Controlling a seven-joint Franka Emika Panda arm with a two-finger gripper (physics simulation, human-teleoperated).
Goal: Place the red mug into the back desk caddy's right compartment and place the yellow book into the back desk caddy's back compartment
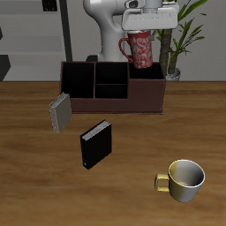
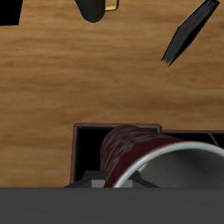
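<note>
1. One caddy (image 1: 113, 99) sits at the back of the table, a long low red-brown box with a black inside split into sections. Its wide end section (image 1: 146, 88) is directly below the mug. The rear small middle section (image 1: 111, 72) looks empty.
2. Gripper (image 1: 144, 26) hangs above that wide end, closed on the red mug (image 1: 141, 48). Mug is upright and clear of the caddy floor. In the wrist view the mug (image 2: 140, 156) fills the lower right over the dark section.
3. Step in hand, as I judge it: mug placement, carry done, lowering not yet done. Next move calls for a straight descent into the wide section, keeping the mug off the divider and outer wall, then release.
4. Mug look: red rim and handle, red-and-white mottled outside, grey inside.
5. Yellow book (image 1: 59, 113) is untouched. It stands on the table just outside the caddy's other end, near its front corner; looks grey-tan with pale striped page edges. It goes second, into the rear middle section.
6. Black book (image 1: 96, 146) and gold mug (image 1: 183, 179) sit nearer the front edge; not ours.
</note>
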